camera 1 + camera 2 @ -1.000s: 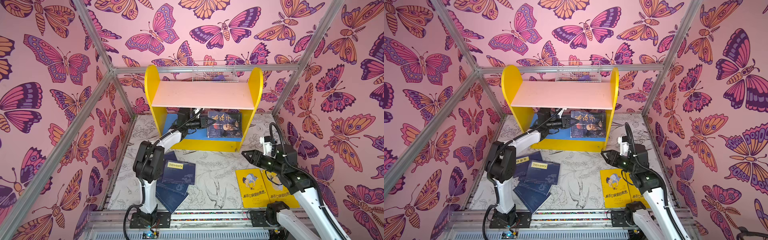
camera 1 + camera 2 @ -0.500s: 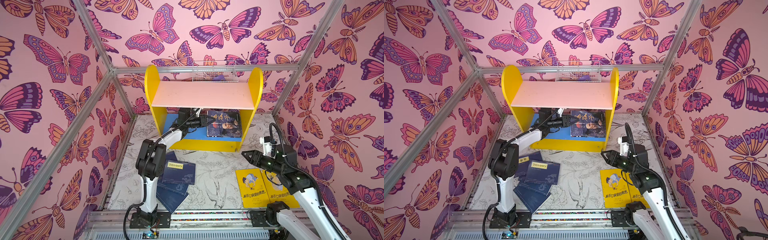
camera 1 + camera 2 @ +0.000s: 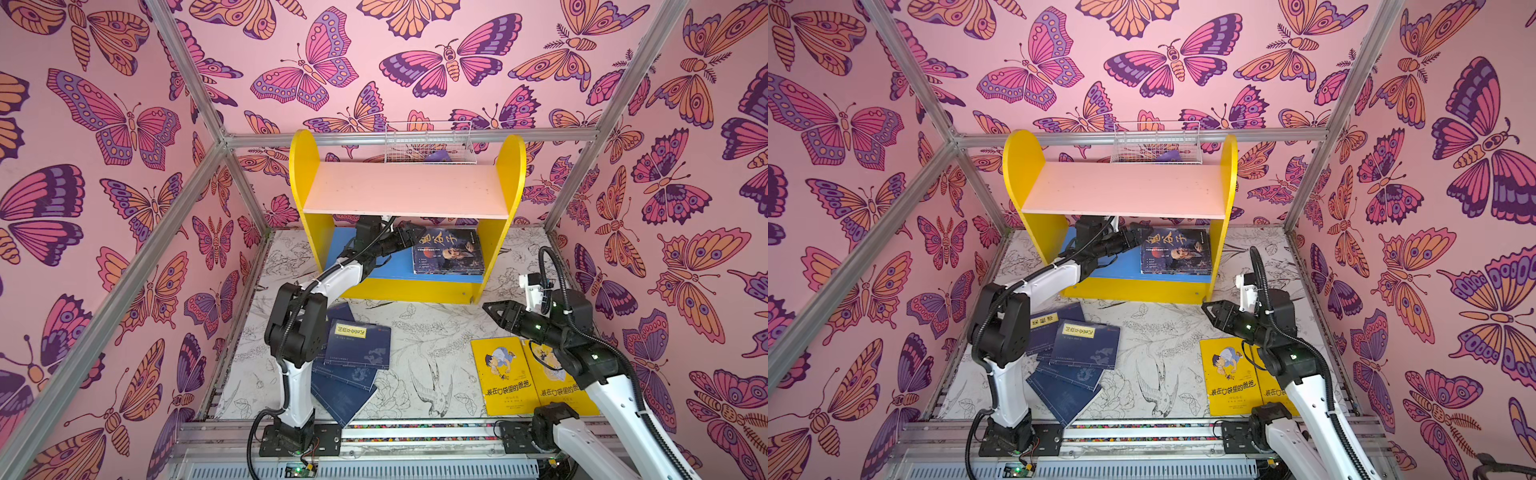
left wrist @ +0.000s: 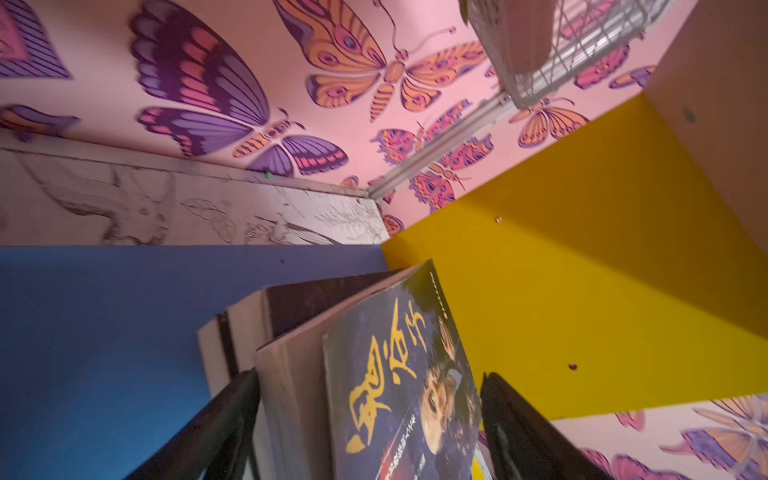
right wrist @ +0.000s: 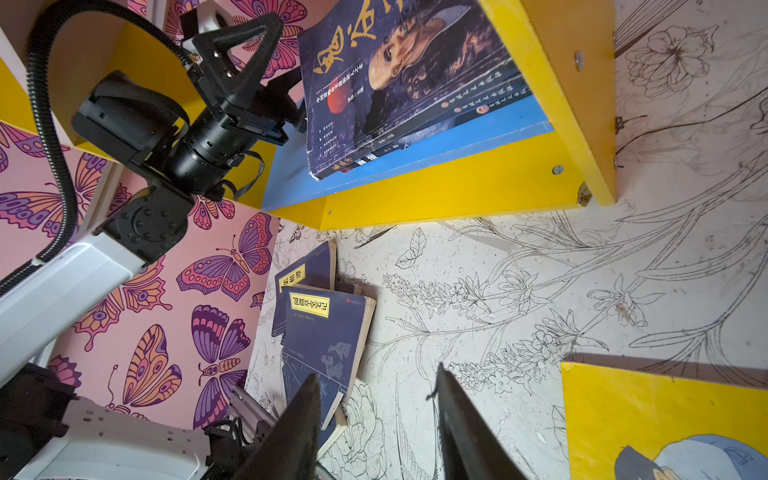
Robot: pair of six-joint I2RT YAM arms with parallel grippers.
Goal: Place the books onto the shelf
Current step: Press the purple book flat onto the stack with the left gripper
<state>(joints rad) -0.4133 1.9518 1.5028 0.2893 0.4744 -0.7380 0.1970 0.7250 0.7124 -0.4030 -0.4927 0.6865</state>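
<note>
In front of the shelf (image 3: 305, 174), toward its left panel, the navy books (image 3: 357, 345) lie in a loose overlapping pile on the floor (image 3: 436, 332); toward its right panel two yellow books (image 3: 505, 376) lie flat side by side. The right gripper (image 5: 376, 372) hovers just in front of the shelf's right front corner, its fingers (image 5: 299, 419) parted partway, empty and touching nothing, with bare floor between it and the navy pile. Inside the shelf, the left gripper (image 4: 370, 374) reaches under the pink upper board (image 3: 405, 193), spread wide and released. The dark portrait books (image 3: 449, 251) are stacked on the blue lower board (image 3: 374, 266) against the right panel, and the top one sits between the fingers, one close by its page edges, the other clear of its cover. The lower board's left half and the upper board lie open. Behind the shelf hangs a white wire basket (image 3: 428, 143); its contents I cannot tell
</note>
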